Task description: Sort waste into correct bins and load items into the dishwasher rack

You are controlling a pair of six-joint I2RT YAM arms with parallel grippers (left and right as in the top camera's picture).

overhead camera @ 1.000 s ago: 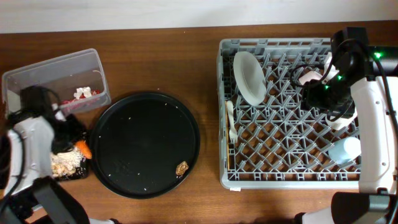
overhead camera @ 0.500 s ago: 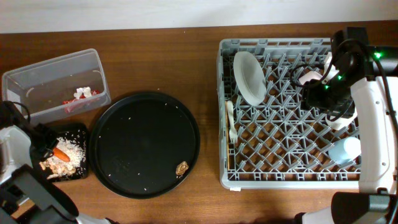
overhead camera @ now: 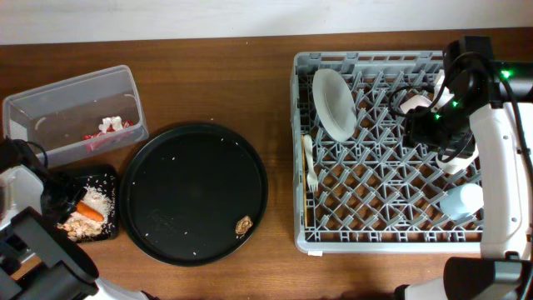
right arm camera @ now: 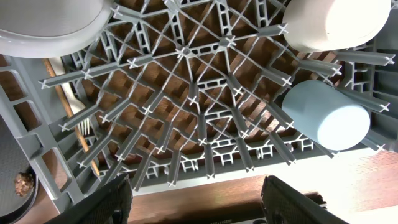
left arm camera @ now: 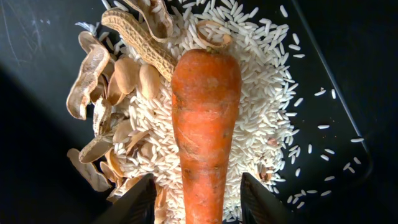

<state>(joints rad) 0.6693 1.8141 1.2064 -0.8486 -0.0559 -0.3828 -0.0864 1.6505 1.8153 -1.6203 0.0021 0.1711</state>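
Observation:
The orange carrot (left arm camera: 205,124) lies on pale rice and brown peanut shells (left arm camera: 112,93) in the flat black tray (overhead camera: 104,175). My left gripper (left arm camera: 199,208) is open astride the carrot's lower end, with a gap on each side. In the overhead view the carrot (overhead camera: 89,213) sits beside my left gripper (overhead camera: 71,207). The clear tub (overhead camera: 75,92) holds the red-and-white wrapper (overhead camera: 104,132). The grey rack (overhead camera: 383,242) holds the white plate (overhead camera: 333,104), white fork (overhead camera: 310,162), light blue cup (overhead camera: 462,200) and a white cup or bowl (overhead camera: 414,103). My right gripper (right arm camera: 199,202) is open and empty above the rack.
The large round black tray (overhead camera: 193,193) lies between the bins and the rack, with one small brown bit (overhead camera: 243,225) near its front right and a few white grains. The right wrist view shows the blue cup (right arm camera: 326,115), the fork (right arm camera: 78,118) and the rack's front edge (right arm camera: 205,180).
The left arm has drawn back to the left. The carrot has gone from the tray's right edge to lying on the rice in the tray. The right arm has not moved.

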